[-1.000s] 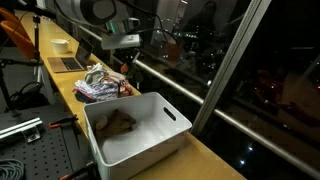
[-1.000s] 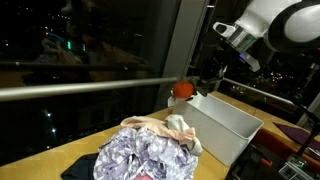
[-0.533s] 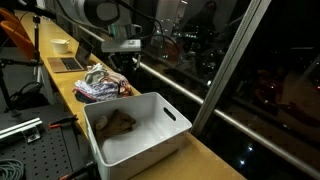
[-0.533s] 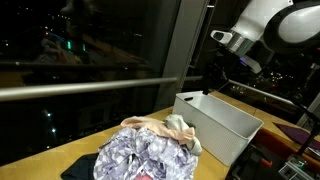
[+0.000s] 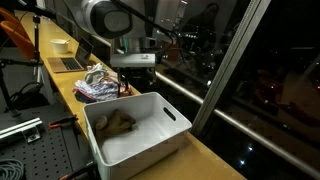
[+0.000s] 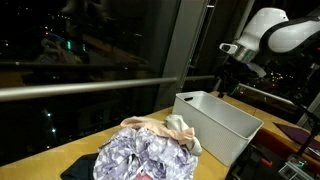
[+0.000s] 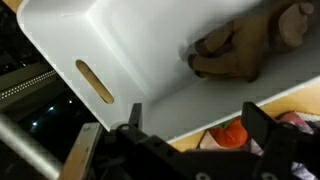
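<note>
A white plastic bin (image 5: 172, 107) stands on the wooden bench, with a brown stuffed toy animal lying inside it. My gripper (image 5: 133, 82) hangs open over the bin's far rim, between the bin and a heap of clothes (image 5: 100, 83). In the wrist view the open gripper (image 7: 195, 128) frames the bin's rim. A small orange thing (image 7: 232, 134) lies below the jaws, outside the bin and against the clothes. Nothing is between the fingers. The bin (image 6: 225, 125), clothes heap (image 6: 150, 150) and gripper (image 6: 222, 85) also show in an exterior view.
A dark window with a metal rail (image 5: 185, 92) runs along the bench's far side. A laptop (image 5: 68, 63) and a pale bowl (image 5: 60, 44) sit further down the bench. A perforated metal table (image 5: 30, 140) stands beside the bin.
The gripper has gone from shut to open and moved from the clothes heap towards the bin. The orange thing it carried a second ago is no longer in the jaws.
</note>
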Motion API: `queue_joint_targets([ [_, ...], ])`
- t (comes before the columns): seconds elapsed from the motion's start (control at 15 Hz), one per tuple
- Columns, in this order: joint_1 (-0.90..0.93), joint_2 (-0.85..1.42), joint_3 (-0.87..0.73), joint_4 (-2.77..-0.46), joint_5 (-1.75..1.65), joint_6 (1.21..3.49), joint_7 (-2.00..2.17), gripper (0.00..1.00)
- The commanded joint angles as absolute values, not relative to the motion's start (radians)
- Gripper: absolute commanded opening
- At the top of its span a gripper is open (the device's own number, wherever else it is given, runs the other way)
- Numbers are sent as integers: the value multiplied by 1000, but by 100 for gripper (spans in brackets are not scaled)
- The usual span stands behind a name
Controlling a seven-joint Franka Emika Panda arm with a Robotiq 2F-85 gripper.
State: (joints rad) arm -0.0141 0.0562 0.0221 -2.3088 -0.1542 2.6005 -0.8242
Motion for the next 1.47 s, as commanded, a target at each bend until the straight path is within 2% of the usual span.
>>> queue_joint_targets([
  [0.0,-18,129,25,-2320,-149,2649,-871,100],
  [0.73,-71,381,84,-2297,-162,2816,-971,100],
  [1.4,-151,609,143,-2165,-162,2812,-1071,100],
])
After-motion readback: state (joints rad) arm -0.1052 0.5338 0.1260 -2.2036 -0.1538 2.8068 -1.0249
